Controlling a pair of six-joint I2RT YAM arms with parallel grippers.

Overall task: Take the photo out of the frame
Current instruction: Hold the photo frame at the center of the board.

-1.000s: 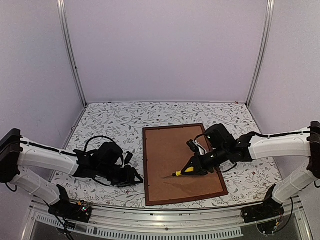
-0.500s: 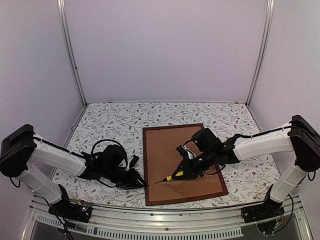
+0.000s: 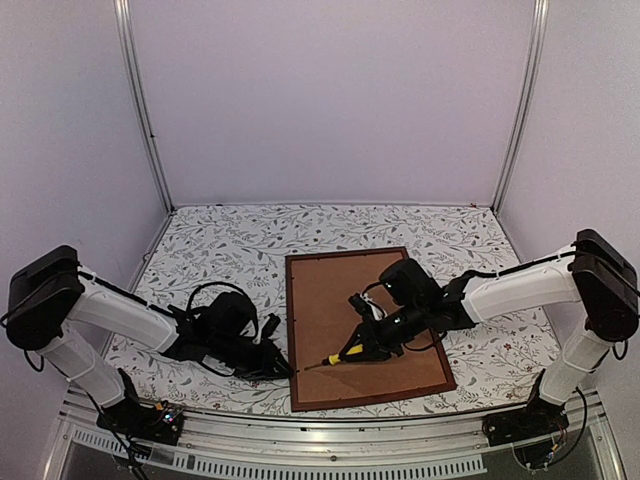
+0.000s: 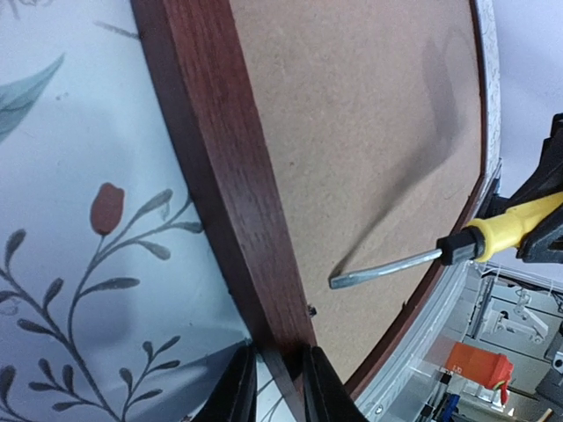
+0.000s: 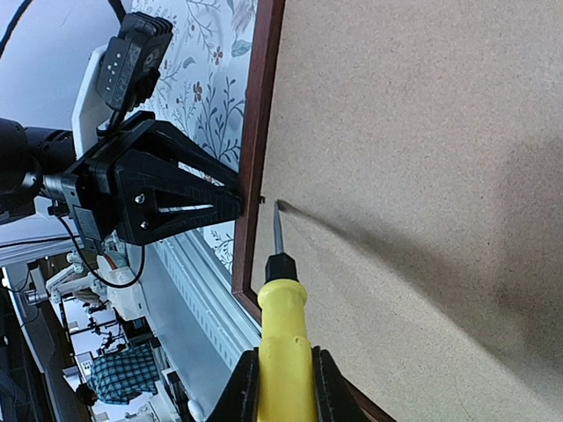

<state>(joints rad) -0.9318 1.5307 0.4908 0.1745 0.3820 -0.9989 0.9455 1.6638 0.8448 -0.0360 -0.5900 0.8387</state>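
The frame (image 3: 345,253) lies face down on the floral cloth, its brown backing board (image 3: 360,310) facing up; the photo is hidden beneath. My left gripper (image 3: 281,366) is at the near-left corner, and in the left wrist view its gripper (image 4: 280,387) is shut on the frame's left rail (image 4: 229,176). My right gripper (image 3: 364,344) is shut on a yellow-handled screwdriver (image 3: 335,358). In the right wrist view this gripper (image 5: 283,387) holds the screwdriver (image 5: 281,316) low over the backing board (image 5: 422,176), its blade tip beside a small black tab (image 5: 262,200) at the rail's inner edge.
A metal rail (image 3: 320,440) runs along the table's near edge just below the frame. Floral cloth (image 3: 230,240) covers the table to the left and behind. Upright posts (image 3: 140,110) and purple walls close in the back and sides.
My left gripper moved right onto the frame's left rail and closed on it. My right arm carried the screwdriver leftward, bringing its tip to the left inner edge.
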